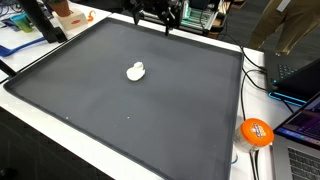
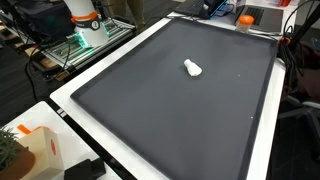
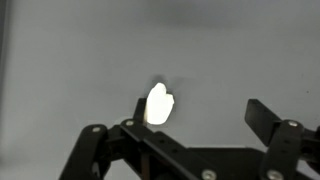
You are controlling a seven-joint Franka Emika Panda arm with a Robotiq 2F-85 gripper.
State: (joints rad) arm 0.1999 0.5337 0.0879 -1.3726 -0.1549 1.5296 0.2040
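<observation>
approach stage, i judge: the black two-finger gripper (image 3: 195, 118) hangs above the dark grey rubber mat (image 1: 190, 120), jaws spread wide and empty. the small white lumpy object (image 1: 136, 71) lies near the mat's middle. next move calls for centring, then lowering.

View check | I see a black mat (image 1: 120, 110) covering a white table (image 2: 110, 61) | beyond the mat's far edge, a wire rack (image 2: 85, 45) glows green | off the mat's corner, an orange-lidded jar (image 1: 256, 132), a laptop (image 1: 298, 78) and cables | light bright, even
</observation>
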